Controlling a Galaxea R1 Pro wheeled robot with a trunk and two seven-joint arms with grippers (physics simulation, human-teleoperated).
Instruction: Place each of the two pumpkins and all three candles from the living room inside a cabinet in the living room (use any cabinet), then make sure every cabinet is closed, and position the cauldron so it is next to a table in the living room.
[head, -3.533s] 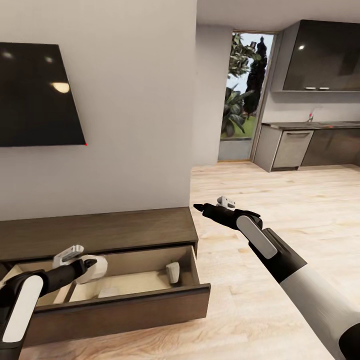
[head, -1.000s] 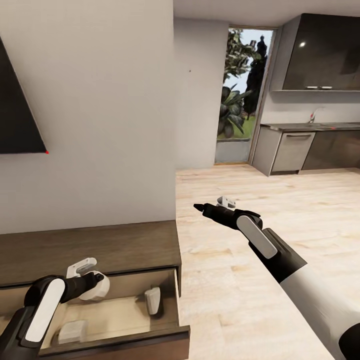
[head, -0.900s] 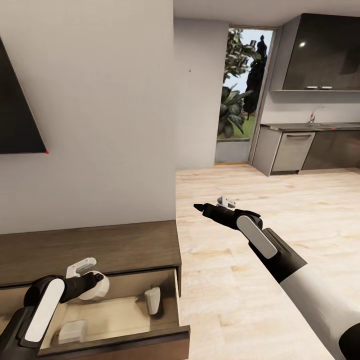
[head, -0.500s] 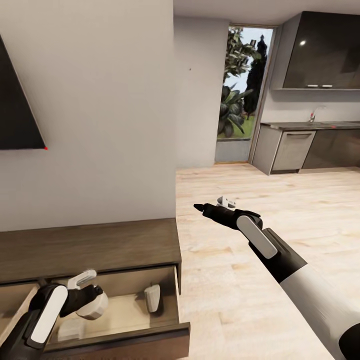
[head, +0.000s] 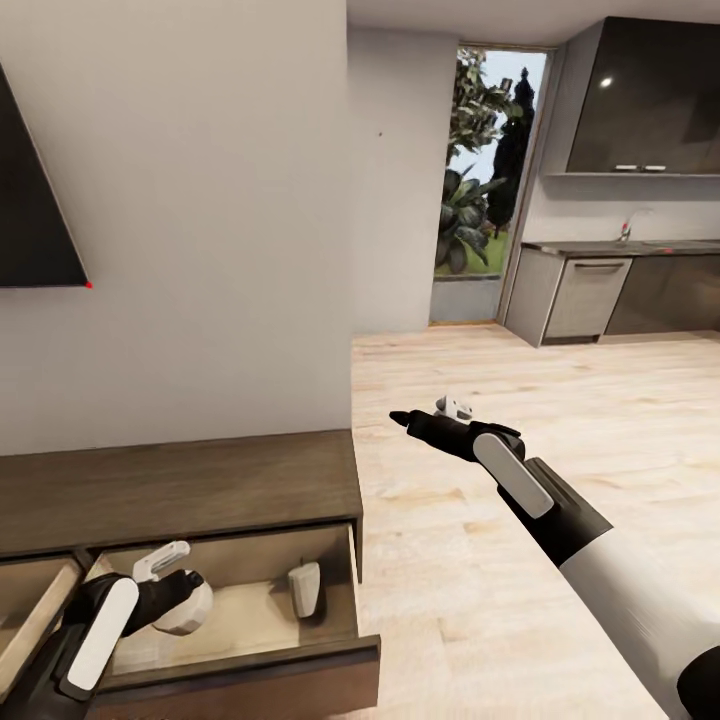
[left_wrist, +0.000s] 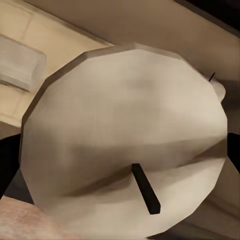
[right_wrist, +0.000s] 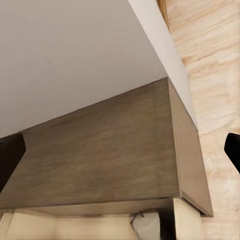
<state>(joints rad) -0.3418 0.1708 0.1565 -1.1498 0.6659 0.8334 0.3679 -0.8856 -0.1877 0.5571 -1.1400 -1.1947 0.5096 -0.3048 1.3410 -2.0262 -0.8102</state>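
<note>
Candle in hand: my left end effector (head: 178, 600) is pinched on a beige candle (left_wrist: 125, 150); in the left wrist view its wick end faces the camera, with the drawer's pale floor behind it.
Change: against the pictures from a second ago, my left arm has hardly moved inside the open drawer (head: 240, 668) of the cabinet (head: 180, 485); the held candle still hangs above the drawer floor.
Meaning for the task: I judge this to be the step before release; once the fingers part, this candle should count as inside the cabinet.
Candle already stored: a second candle (head: 304, 590) leans near the drawer's right wall, apart from the held one.
Third pale shape: another pale piece (left_wrist: 20, 62) lies on the drawer floor beside the held candle; whether it is a candle I cannot tell.
Right end effector: my right end effector (head: 402, 419) hangs over the wooden floor (head: 560, 420), to the right of the cabinet, carrying nothing; its dark tips sit at opposite edges of the right wrist view, so the fingers are spread.
Obstacles: the drawer front and the leaning candle are the nearest things to my left arm. The drawer remains to be pushed shut.
Surroundings: a dark wall screen (head: 35, 200) hangs above the cabinet; grey kitchen units (head: 600, 295) stand well beyond it.
</note>
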